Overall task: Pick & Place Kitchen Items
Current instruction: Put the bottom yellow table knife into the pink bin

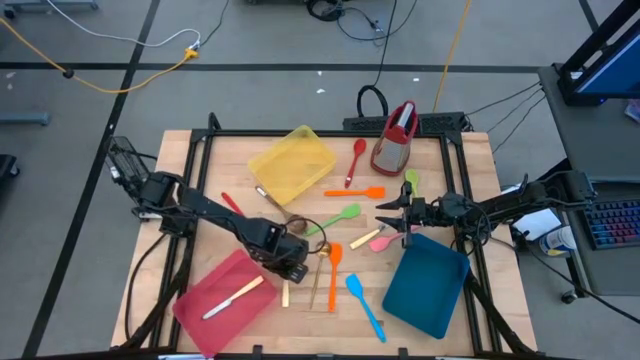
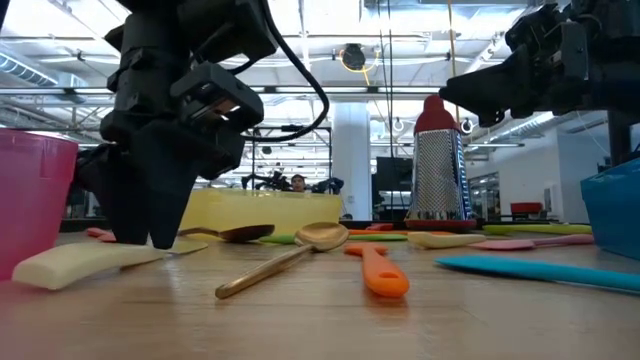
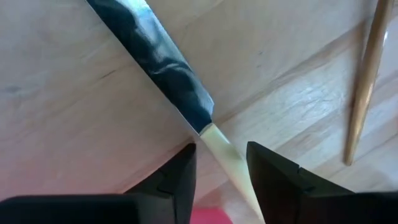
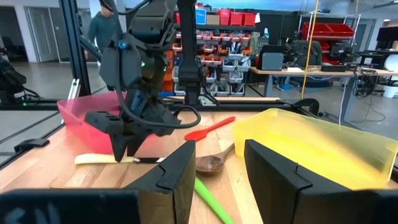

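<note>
— Looking at the left gripper [image 3: 221, 180]: what's it doing?
— Down at the table [image 1: 200, 170], fingers set narrowly either side of a pale-handled knife [image 3: 186, 99] lying beside the pink tray [image 1: 225, 300].
— Gripping it?
— No.
— And the right gripper [image 4: 217, 174]?
— Raised near the blue tray [image 1: 428, 283], fingers apart, holding nothing.

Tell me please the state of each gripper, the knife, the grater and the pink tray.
Left gripper: open, low, fingers astride the handle of the knife.
Right gripper: open, empty, raised.
Knife: lying flat, not gripped.
Grater: standing upright.
Pink tray: holds one pale utensil.
</note>
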`<action>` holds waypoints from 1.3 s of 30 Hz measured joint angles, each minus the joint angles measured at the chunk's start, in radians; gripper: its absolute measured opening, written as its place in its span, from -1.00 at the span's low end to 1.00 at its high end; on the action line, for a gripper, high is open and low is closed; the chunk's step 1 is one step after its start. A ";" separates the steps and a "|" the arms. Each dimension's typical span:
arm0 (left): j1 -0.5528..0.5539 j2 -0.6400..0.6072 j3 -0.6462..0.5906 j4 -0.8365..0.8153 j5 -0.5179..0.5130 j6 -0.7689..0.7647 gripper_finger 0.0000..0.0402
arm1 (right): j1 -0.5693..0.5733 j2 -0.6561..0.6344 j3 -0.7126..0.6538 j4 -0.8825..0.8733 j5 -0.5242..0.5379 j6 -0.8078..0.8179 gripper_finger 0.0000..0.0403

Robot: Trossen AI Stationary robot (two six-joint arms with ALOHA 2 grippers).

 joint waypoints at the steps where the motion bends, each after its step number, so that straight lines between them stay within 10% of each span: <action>1: 0.003 0.000 0.001 -0.009 -0.002 0.009 -0.31 | 0.000 0.000 0.000 0.000 0.000 0.000 -0.34; 15: 0.072 0.007 0.000 0.078 -0.188 0.169 -0.88 | 0.000 0.000 0.000 0.000 0.000 0.000 -0.34; 39: 0.073 0.011 -0.004 0.088 -0.299 0.786 -0.35 | 0.000 0.000 0.000 0.000 -0.002 0.000 -0.34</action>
